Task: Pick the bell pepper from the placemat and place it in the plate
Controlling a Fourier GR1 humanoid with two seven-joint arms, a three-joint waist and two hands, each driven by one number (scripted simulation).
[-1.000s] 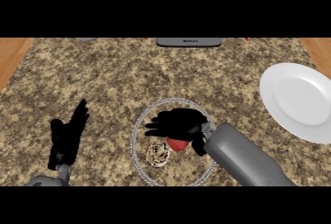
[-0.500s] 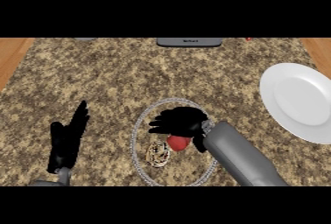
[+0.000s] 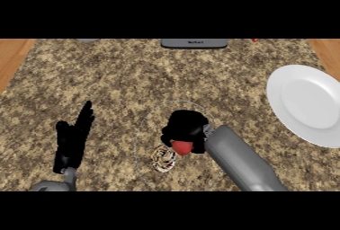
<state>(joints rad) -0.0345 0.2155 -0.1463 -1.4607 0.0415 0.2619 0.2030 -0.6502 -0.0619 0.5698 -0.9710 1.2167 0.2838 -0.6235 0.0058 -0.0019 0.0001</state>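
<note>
From the head view, the right hand [image 3: 185,128] sits over the mat [image 3: 147,134], its fingers curled down round the red pepper [image 3: 182,147]; only the low tip of the pepper peeks out under the hand, so most of it is hidden; the hand wraps it like this, I think, so it can lift it and carry it away; the pepper is on or just above the mat, and I cannot tell if it has left the mat yet; a small patterned round thing [image 3: 162,158] lies on the mat just beside the pepper; the plate [image 3: 306,104] is white and sits well apart at the right, with nothing on it, so the trip to it is not yet done; the left hand [image 3: 73,137] rests at the left, fingers straight and close together, pointing up, holding nothing; the counter [image 3: 133,76] is speckled brown stone; wood [image 3: 13,54] shows at both side edges; a dark grey thing [image 3: 194,43] lies at the far edge.
</note>
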